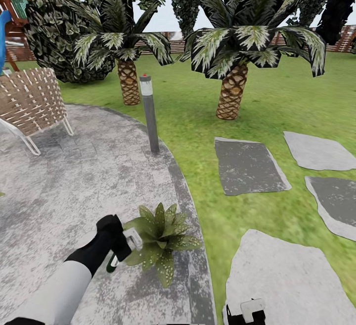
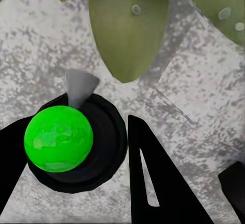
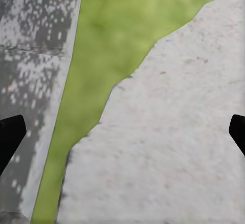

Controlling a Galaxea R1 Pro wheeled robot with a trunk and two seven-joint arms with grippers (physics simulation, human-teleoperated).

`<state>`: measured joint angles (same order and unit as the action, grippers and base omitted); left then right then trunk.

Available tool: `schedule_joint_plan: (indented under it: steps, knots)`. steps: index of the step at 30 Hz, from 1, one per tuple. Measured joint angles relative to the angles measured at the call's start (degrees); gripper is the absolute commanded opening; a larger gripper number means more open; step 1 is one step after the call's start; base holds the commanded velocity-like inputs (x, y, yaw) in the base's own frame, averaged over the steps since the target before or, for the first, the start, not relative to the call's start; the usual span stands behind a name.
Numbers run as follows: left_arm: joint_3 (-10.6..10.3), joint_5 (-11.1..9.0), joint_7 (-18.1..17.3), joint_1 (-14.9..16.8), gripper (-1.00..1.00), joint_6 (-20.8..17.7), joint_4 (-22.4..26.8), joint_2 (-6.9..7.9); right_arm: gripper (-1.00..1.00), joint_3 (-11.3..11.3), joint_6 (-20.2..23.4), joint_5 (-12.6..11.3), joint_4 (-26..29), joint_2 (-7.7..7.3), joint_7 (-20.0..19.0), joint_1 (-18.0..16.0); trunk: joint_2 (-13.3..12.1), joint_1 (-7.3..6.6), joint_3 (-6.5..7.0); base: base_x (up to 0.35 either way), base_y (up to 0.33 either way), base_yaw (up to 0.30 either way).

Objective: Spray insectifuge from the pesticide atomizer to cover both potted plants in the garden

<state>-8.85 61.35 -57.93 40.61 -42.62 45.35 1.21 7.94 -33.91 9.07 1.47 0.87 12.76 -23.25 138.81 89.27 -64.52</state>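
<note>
From the head camera, your left gripper (image 1: 124,246) sits low over the round paved patio (image 1: 59,191), closed around the pesticide atomizer (image 1: 132,240), with a green tip (image 1: 111,265) showing below the hand. One potted plant (image 1: 160,238) lies just beside the gripper, on its inner side, its speckled leaves touching or nearly touching the atomizer. Beyond the gripper stands a grey lamp post (image 1: 149,113) at the patio's edge, and further off two palms (image 1: 237,68) on the lawn (image 1: 198,117). A wicker chair (image 1: 30,101) sits well away on the gripper's outer side. Your right gripper (image 1: 245,313) is just visible at the frame's lower edge, over a stepping stone (image 1: 277,280).

Through the left wrist camera, you hold the atomizer (image 2: 76,147) between the black fingers (image 2: 158,183): a bright green ball on a dark round base, with a pale grey piece pointing ahead. Broad green leaves (image 2: 127,29) hang just ahead of it, above the speckled paving.

Through the right wrist camera, the fingertips (image 3: 10,137) stand wide apart and hold nothing. Beneath them lie the pale stepping stone (image 3: 168,147), a strip of grass and the patio's grey edge (image 3: 35,45).
</note>
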Motion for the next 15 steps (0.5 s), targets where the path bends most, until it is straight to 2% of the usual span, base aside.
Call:
schedule_joint_plan:
  steps: [6,12,15]
  knots:
    - [0.61,0.46,-0.01,-0.12,-1.00,0.09,-0.46,0.22,1.00,0.00,0.00,0.01,0.00,0.00,0.00,0.00,0.00,0.00,0.00,0.000,0.000,0.000]
    - [0.04,0.30,-0.01,-0.29,-1.00,0.14,-1.64,-0.14,1.00,0.00,0.00,0.01,0.00,0.00,0.00,0.00,0.00,0.00,0.00,-0.004,0.000,0.000]
    - [-0.01,0.32,0.01,-0.29,-1.00,0.16,-1.76,-0.31,1.00,-0.01,0.00,0.03,0.00,0.00,0.00,0.00,0.00,0.02,0.00,-0.178,0.047,0.000]
